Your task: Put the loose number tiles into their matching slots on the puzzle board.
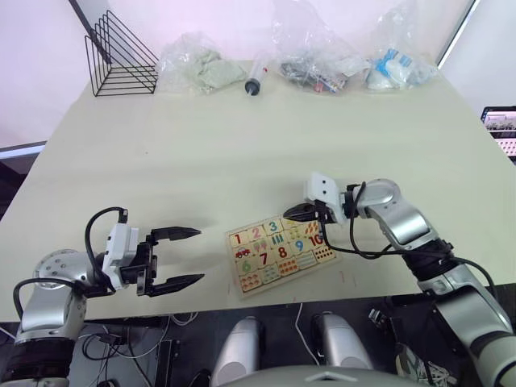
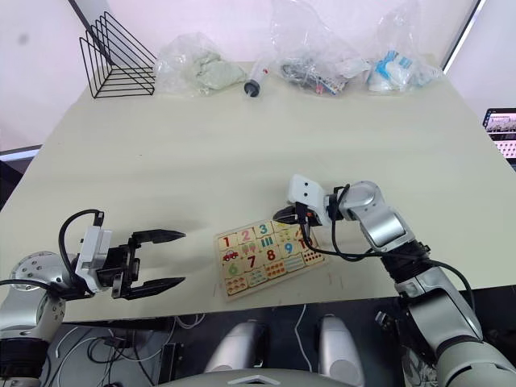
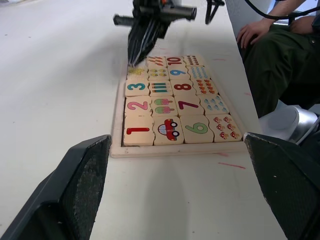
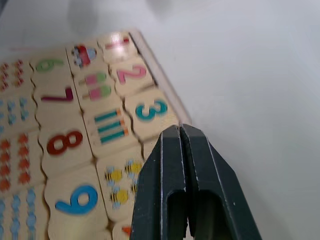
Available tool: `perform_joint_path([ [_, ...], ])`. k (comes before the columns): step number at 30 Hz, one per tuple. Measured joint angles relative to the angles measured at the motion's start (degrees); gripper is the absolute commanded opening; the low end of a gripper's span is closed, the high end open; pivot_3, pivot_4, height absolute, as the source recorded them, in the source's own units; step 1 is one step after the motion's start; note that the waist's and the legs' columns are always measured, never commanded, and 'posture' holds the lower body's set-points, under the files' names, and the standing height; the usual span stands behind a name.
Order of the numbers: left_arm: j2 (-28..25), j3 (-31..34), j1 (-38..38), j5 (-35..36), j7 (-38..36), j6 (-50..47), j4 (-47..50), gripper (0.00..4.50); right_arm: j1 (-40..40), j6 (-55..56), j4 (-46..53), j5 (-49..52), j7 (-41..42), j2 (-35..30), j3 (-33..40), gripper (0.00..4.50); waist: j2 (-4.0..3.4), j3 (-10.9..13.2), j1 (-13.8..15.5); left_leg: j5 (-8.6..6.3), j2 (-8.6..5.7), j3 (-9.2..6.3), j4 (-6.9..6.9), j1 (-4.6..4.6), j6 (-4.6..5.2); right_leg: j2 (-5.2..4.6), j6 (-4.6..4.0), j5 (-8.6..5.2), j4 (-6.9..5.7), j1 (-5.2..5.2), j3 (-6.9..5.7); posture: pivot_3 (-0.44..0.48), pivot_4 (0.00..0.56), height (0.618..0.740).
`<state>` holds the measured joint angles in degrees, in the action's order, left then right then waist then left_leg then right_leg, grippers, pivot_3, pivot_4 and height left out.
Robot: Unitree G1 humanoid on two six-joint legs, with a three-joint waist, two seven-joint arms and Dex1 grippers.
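Note:
The puzzle board lies flat near the table's front edge, right of centre. In its top row sit the red 1, pink 2 and green 3 tiles. The tile after them shows some yellow and is half hidden. My right gripper is shut, and its tips point down onto the far end of that row, hiding what lies there. I see nothing held between them. My left gripper hovers wide open over bare table to the left of the board, holding nothing.
A black wire rack, several plastic bags and a syringe-like object line the table's far edge. In the left wrist view a person's hand and dark trousers show beyond the board. The board sits close to the front edge.

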<state>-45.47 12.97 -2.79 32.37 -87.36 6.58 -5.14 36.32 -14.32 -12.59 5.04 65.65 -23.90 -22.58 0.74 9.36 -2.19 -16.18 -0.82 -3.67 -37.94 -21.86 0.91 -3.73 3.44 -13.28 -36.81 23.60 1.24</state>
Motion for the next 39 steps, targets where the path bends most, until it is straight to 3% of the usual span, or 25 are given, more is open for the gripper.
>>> perform_joint_path([
  [12, 0.9, 0.0, 0.0, -1.6, 1.8, -0.1, 0.0, 4.50, -2.8, 0.5, 2.3, 1.0, -0.2, -0.7, 1.9, 0.03, 0.00, 0.0, 0.1, 0.00, 0.01, -0.04, -0.07, 0.04, 0.00, 0.02, 0.00, 0.00, -0.01, -0.10, -0.02, 0.000, 0.150, 0.740],
  [19, 2.8, 0.5, -3.1, -1.7, 7.2, -1.4, 0.3, 4.50, -15.0, -2.4, 15.1, 10.5, -3.7, -3.2, 13.9, 0.03, 0.00, 0.0, 0.4, -0.01, 0.04, -0.07, -0.07, 0.03, 0.01, -0.03, 0.00, 0.00, 0.00, -0.11, -0.02, 0.000, 0.150, 0.740],
  [25, 2.9, 2.1, -4.1, -0.8, 9.6, -3.6, 1.2, 4.50, -25.3, -2.6, 20.0, 13.7, -6.9, -5.5, 20.6, 0.03, -0.01, 0.0, 0.8, 0.00, 0.04, -0.01, -0.12, 0.08, 0.01, -0.01, 0.00, 0.00, -0.01, -0.17, 0.02, 0.000, 0.150, 0.740],
  [28, 3.8, 2.3, -2.7, -1.0, 11.5, -3.4, 0.9, 4.50, -30.8, -1.7, 22.7, 16.8, -8.4, -6.0, 25.6, 0.87, -0.01, 0.0, 1.2, 0.00, 0.06, 0.01, -0.25, 0.10, 0.02, 0.06, 0.00, 0.00, -0.02, -0.23, 0.03, 0.000, 0.150, 0.740],
  [33, 4.7, 2.8, -2.2, -1.4, 13.0, -2.7, -0.8, 4.50, -38.5, 2.1, 23.3, 19.3, -9.7, -6.6, 32.8, 3.12, 0.01, 0.0, 1.5, -0.01, 0.05, 0.07, -0.31, 0.10, 0.02, 0.03, 0.01, 0.00, -0.01, -0.27, 0.08, 0.000, 0.150, 0.740],
  [35, 4.7, 2.9, -2.5, -1.3, 13.4, -2.7, -0.7, 4.50, -40.5, 4.3, 23.2, 19.3, -9.5, -7.6, 34.5, 4.21, 0.01, 0.0, 1.4, -0.01, 0.06, 0.09, -0.32, 0.13, 0.02, 0.04, 0.01, 0.00, -0.01, -0.27, 0.10, 0.000, 0.150, 0.740],
  [36, 4.7, 3.1, -3.1, -1.3, 13.6, -2.7, -0.7, 4.50, -41.9, 5.6, 22.8, 19.5, -9.2, -8.1, 36.0, 4.46, 0.02, 0.0, 1.4, -0.01, 0.07, 0.10, -0.32, 0.13, 0.02, 0.06, 0.01, 0.00, -0.01, -0.28, 0.10, 0.000, 0.150, 0.740],
  [39, 4.7, 3.9, -4.8, -1.2, 13.8, -2.9, -0.6, 4.50, -44.8, 8.6, 21.3, 20.2, -8.2, -8.8, 39.1, 4.46, 0.01, 0.0, 1.4, -0.01, 0.09, 0.09, -0.31, 0.13, 0.03, 0.07, 0.01, 0.00, -0.01, -0.28, 0.09, 0.000, 0.150, 0.740],
])
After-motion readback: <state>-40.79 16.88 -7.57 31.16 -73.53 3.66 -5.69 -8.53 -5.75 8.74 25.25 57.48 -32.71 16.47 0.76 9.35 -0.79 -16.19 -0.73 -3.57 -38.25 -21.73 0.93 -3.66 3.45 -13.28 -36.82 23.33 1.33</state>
